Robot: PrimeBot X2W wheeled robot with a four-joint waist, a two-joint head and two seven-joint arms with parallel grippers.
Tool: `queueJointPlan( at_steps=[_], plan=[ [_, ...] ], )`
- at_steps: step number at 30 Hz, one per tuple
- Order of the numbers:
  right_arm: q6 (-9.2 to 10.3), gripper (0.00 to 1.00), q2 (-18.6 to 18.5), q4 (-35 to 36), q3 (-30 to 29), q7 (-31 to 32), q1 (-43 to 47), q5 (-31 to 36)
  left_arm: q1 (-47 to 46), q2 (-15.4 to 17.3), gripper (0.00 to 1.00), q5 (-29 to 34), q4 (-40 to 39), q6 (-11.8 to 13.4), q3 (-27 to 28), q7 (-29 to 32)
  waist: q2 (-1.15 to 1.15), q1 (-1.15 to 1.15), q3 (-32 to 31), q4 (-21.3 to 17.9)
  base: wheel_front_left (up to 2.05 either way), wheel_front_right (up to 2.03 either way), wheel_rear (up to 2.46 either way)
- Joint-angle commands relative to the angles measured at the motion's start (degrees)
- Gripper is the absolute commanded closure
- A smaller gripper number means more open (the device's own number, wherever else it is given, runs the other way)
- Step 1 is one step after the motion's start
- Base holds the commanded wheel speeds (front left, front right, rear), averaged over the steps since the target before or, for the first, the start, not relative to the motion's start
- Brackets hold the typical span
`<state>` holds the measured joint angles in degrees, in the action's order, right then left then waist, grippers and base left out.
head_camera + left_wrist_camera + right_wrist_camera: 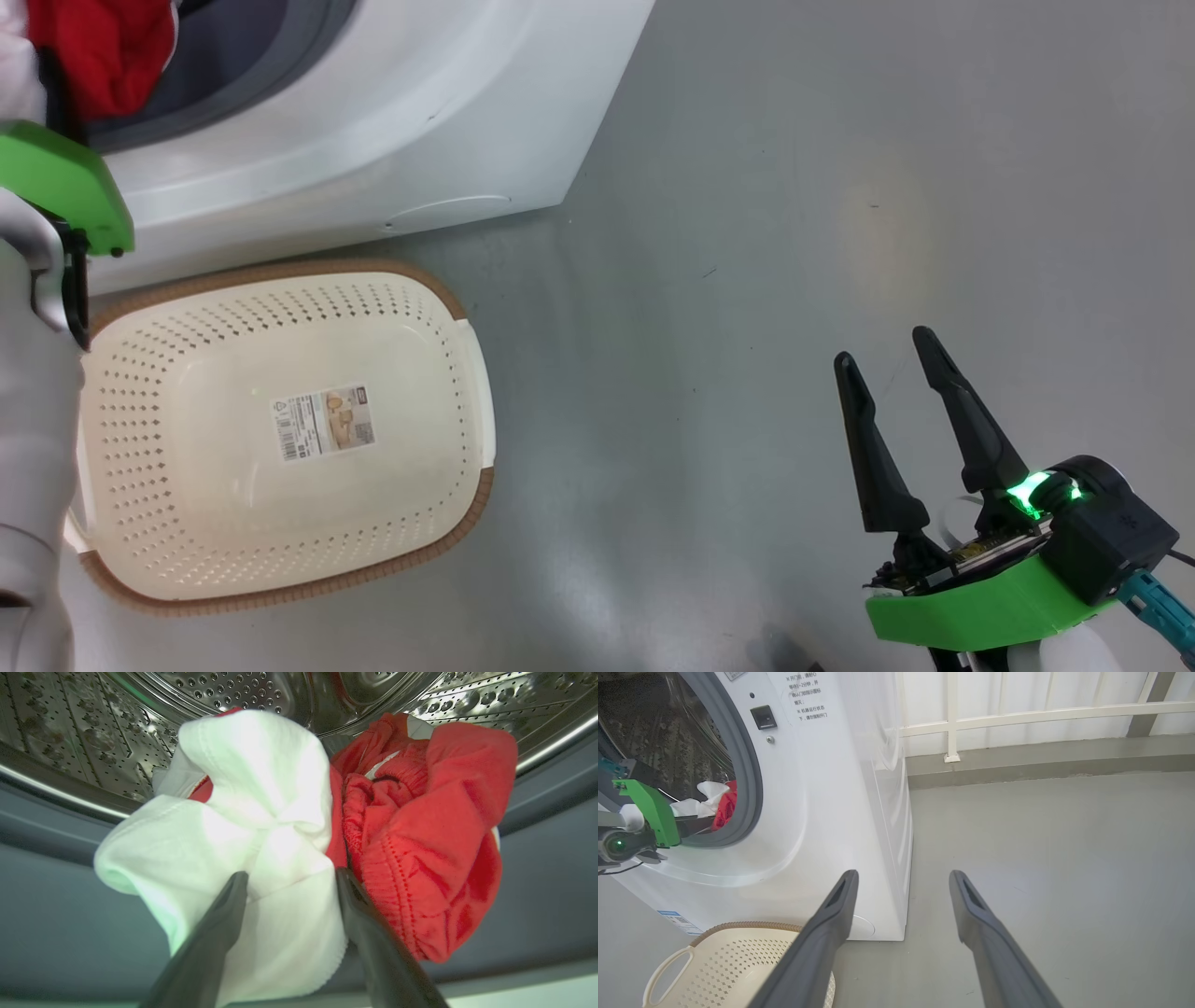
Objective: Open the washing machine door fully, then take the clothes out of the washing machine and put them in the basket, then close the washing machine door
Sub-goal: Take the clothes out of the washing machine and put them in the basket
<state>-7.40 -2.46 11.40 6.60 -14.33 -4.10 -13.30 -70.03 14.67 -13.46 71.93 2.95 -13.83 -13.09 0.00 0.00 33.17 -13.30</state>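
The washing machine [373,121] stands at the upper left, its mouth open; the washing machine door is out of view. My left gripper [292,875] reaches into the steel drum [233,690], open, one finger on each side of a fold of white clothes [252,788]. A bright red garment [420,849] bunches just right of it, over the grey rubber ring [56,896]. The cream basket [280,271] sits on the floor before the machine with a paper label inside. My right gripper [885,347] hangs open over bare floor, well right of the basket.
Grey floor [840,187] stretches to the right of the machine. A white railing [1017,714] and a low kerb run along the back wall. The left forearm [37,420] with its green wrist cover [654,809] runs past the basket's left side.
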Motion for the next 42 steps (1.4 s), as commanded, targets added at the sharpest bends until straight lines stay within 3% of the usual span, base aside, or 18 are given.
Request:
queueJointPlan(
  at_steps=[1, 2, 3, 15, 42],
  plan=[
    [-0.09, 0.0, -0.42, 1.16, 1.39, -0.67, -0.3, -0.25, -1.03, 3.03, 0.49, 0.44, -0.4, 0.79, 0.36, 0.33, 0.0, 0.0, -0.01, -0.05, 0.0, 0.0, 0.0],
    [-0.09, 0.0, -0.42, 1.18, 1.43, -0.67, -0.29, -0.26, -1.06, 3.06, 0.96, 0.39, -0.22, 0.76, 0.28, 0.32, 0.0, 0.0, -0.03, -0.04, 0.0, 0.0, 0.0],
    [-0.09, 0.0, -0.42, 1.21, 1.48, -0.67, -0.27, -0.25, -0.98, 3.18, 1.0, 0.38, 0.09, 0.66, 0.03, 0.23, 0.0, 0.0, -0.12, 0.06, 0.0, 0.0, 0.0],
    [-0.09, 0.0, -0.42, 1.2, 1.09, -0.67, 0.11, 0.27, 1.33, 1.96, 1.0, -2.12, -4.64, 0.16, 1.55, -1.84, 0.0, 0.0, -0.58, 2.27, 0.0, 0.0, 0.0],
    [-0.09, 0.0, -0.42, 2.57, -1.12, -0.67, 1.1, 1.12, 34.14, -1.92, 1.0, 2.51, -62.1, 4.0, 6.23, -1.9, 0.0, 0.0, -1.38, 9.1, 0.0, 0.0, 0.0]
  ],
)
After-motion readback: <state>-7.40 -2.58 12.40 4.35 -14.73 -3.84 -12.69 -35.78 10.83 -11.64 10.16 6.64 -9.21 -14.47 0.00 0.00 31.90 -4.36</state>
